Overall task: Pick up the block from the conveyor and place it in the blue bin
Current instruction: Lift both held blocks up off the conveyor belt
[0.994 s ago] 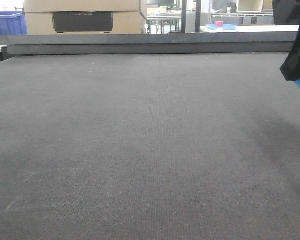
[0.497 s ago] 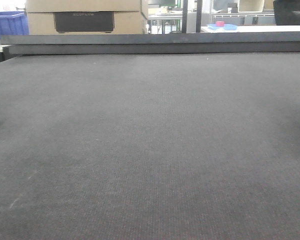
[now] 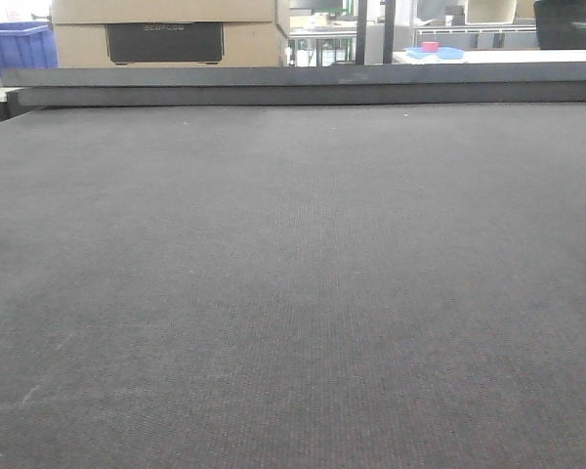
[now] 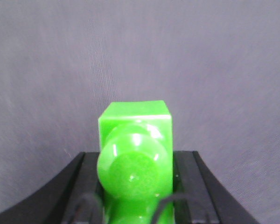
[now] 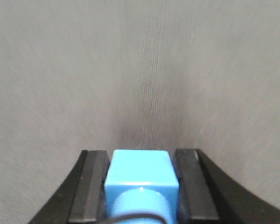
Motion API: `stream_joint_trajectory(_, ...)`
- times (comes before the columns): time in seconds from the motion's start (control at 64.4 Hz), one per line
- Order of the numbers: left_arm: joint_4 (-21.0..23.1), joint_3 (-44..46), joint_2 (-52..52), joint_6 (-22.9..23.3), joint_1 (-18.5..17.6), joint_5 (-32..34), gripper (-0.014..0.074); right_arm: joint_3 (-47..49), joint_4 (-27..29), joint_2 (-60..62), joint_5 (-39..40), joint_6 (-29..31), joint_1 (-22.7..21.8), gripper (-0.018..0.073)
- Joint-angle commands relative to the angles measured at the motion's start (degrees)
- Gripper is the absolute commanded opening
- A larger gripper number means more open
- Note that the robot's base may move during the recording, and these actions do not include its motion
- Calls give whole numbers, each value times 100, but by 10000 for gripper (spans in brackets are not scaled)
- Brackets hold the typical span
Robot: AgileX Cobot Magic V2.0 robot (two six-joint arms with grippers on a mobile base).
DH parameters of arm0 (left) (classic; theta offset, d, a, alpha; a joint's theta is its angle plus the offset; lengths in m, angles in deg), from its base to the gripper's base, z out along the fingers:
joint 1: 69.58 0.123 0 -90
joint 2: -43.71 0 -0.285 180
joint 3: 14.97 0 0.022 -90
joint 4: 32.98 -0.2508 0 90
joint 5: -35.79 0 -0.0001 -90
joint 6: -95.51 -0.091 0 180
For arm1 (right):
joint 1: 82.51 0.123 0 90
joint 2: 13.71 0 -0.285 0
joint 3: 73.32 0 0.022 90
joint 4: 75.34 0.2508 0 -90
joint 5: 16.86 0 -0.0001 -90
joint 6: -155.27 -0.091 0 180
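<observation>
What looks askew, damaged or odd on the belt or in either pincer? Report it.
Nothing stands out. The dark grey woven conveyor belt lies flat. The left pincer grips a glossy green plastic block squarely; the right pincer grips a light blue plastic block squarely.

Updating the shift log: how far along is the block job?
Done: both grabs. In hand: the left gripper is shut on a green block, the right gripper on a blue block, conveyor beyond both. Remaining: dropping them off.
</observation>
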Motion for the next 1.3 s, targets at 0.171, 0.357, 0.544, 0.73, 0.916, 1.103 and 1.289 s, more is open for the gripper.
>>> stream_joint_trajectory(0.171, 50, -14, -1233, 53, -38, 45, -111, 502, -74, 846, -156, 181, -34, -163)
stream_joint_trajectory(0.357, 50, 45, -1472, 53, -100, 28, -111, 1344, -74, 1027, -351, 304, -34, -163)
stream_joint_trajectory(0.544, 50, 633, -1472, 53, -232, -226, -111, 2087, -74, 1039, -521, 349, -34, -163)
stream_joint_trajectory(0.73, -20, 1252, -1433, 461, -232, -258, -111, 2150, -74, 1083, -548, 509, -23, -163)
stream_joint_trajectory(0.916, -20, 1291, -1423, 461, -232, -237, -111, 2150, -74, 1095, -524, 509, -23, -163)
stream_joint_trajectory(1.103, -20, 1291, -1433, 461, -232, -238, -111, 2150, -74, 1095, -524, 509, -23, -163)
stream_joint_trajectory(1.289, -20, 1291, -1433, 461, -232, -150, -111, 2150, -74, 1095, -524, 509, -23, -163)
